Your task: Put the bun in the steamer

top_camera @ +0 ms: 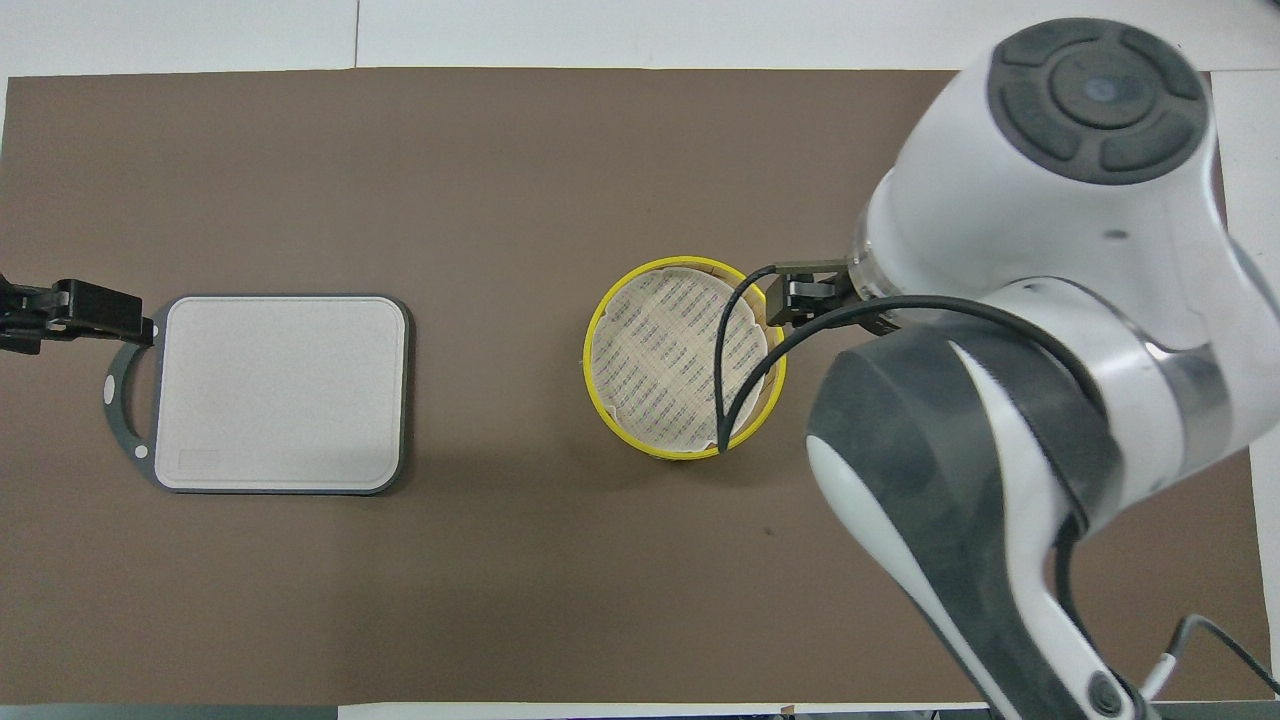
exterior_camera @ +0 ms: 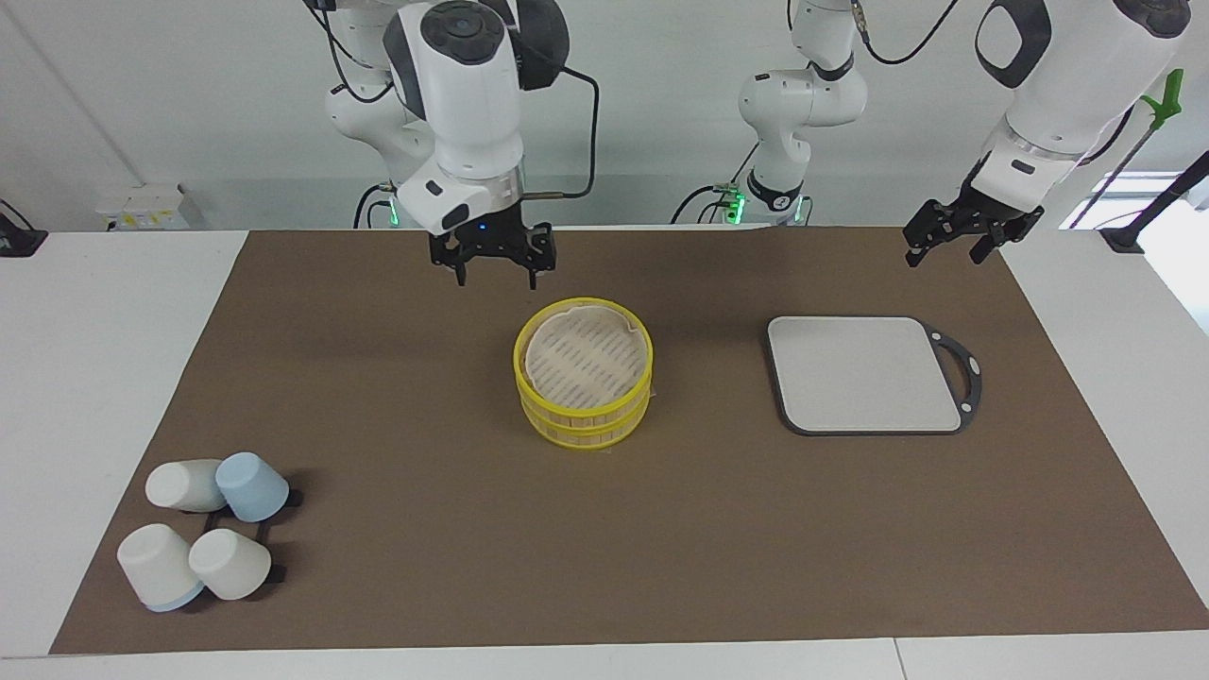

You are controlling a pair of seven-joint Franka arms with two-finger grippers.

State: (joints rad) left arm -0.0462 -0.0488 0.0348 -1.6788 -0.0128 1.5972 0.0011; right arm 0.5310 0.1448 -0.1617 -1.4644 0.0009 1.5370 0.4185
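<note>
Right gripper [exterior_camera: 493, 272] up in air, over mat [exterior_camera: 378, 529] by steamer [exterior_camera: 584, 378] – fingers apart, nothing in them. Left gripper [exterior_camera: 954, 244] waits over mat edge near gray board [exterior_camera: 864, 373], fingers apart, holds nothing. Steamer mid-mat, two baskets stacked, white paper inside – no bun seen. Four cups [exterior_camera: 203, 534] at right arm's end.

Both arms wear glossy white shells with dark grey joint caps, the right arm [exterior_camera: 460, 104] topped by a round grey cap split into segments around a small centre disc. Black cables loop along its wrist, a small blue light glows there, and green lights shine at the bases. Each ends in a black two-finger gripper, right gripper [exterior_camera: 493, 274] and left gripper [exterior_camera: 945, 253].
</note>
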